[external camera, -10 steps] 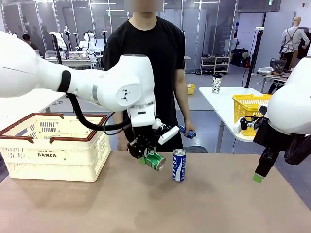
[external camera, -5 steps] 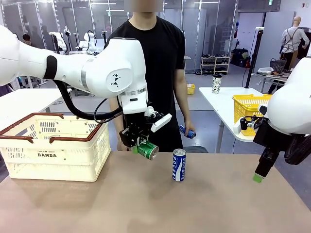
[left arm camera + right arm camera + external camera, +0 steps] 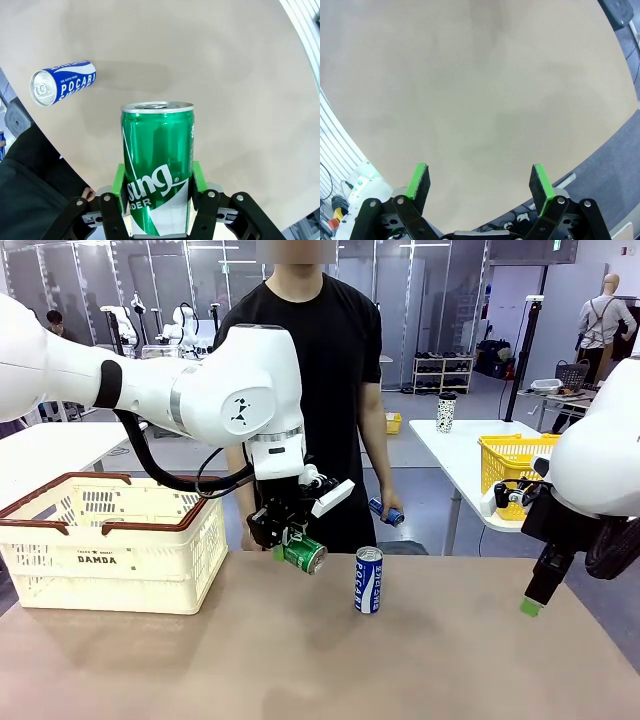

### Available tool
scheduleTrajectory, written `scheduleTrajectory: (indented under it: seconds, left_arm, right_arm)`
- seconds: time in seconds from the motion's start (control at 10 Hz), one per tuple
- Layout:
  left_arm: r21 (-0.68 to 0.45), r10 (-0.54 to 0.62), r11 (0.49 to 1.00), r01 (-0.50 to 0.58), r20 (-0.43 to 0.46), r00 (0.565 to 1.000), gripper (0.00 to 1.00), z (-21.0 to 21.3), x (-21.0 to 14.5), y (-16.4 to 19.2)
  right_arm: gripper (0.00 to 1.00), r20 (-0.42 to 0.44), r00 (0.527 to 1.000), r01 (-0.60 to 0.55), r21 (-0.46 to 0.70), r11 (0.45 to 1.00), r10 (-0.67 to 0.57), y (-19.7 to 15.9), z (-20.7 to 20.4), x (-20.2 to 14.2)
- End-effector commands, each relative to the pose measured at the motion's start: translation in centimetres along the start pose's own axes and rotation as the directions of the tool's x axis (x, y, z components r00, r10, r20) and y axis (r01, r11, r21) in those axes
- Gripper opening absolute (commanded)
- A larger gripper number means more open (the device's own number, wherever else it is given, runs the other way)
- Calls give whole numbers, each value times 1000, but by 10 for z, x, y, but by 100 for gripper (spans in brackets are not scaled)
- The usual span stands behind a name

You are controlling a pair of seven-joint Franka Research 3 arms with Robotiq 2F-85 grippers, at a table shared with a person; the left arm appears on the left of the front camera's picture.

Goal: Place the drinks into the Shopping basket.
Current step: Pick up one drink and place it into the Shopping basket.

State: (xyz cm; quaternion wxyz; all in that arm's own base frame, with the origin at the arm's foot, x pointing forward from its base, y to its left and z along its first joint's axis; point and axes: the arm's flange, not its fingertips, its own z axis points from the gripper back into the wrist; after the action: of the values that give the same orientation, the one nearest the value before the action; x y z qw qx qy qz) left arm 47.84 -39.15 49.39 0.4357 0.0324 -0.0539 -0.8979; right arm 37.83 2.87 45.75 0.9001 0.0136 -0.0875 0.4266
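Lifted clear of the table [image 3: 300,670] and carried a little toward the Shopping basket [image 3: 112,558], the green can [image 3: 303,555] hangs higher and nearer the basket's right wall than it did a second ago. The blue-and-white can [image 3: 369,580] has not shifted.

The left gripper [image 3: 292,548] is clamped on the green can. In the left wrist view its green pads [image 3: 119,181] press the lower body from both sides and leave the silver top free. The can is tilted, with its top pointing down and away from the basket, probably because the wrist took it from the side. That hold should also keep the fingers clear when it goes over the brown-red rim. It is a glossy green tin with white lettering and a white wedge near its base, and no dent shows. It is in the air just right of the basket, outside it.

The blue-and-white can stands upright on the table, farther out on the basket's right side, likely the next to go. Farther again from the basket, the person's hand [image 3: 394,517] holds another blue can [image 3: 379,507] low, seemingly ready to set it down. The right gripper [image 3: 532,605] hangs well apart from the basket over the table's right part. Its jaws are spread wide with nothing between them, out of the left arm's way.
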Motion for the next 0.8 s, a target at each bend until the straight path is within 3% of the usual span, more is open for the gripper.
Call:
scheduleTrajectory:
  seconds: [0.0,0.4,0.7]
  left_arm:
    - [1,0,1000,0,0,1000,58,1,0,0]
    - [131,174,975,-179,49,983,58,43,-61,-1]
    - [197,378,901,-386,76,923,58,74,-133,-20]
  right_arm:
    - [100,0,1000,2,0,1000,-2,0,0,-2]
    - [100,0,1000,2,0,1000,-2,0,0,-2]
    - [100,0,1000,2,0,1000,-2,0,0,-2]
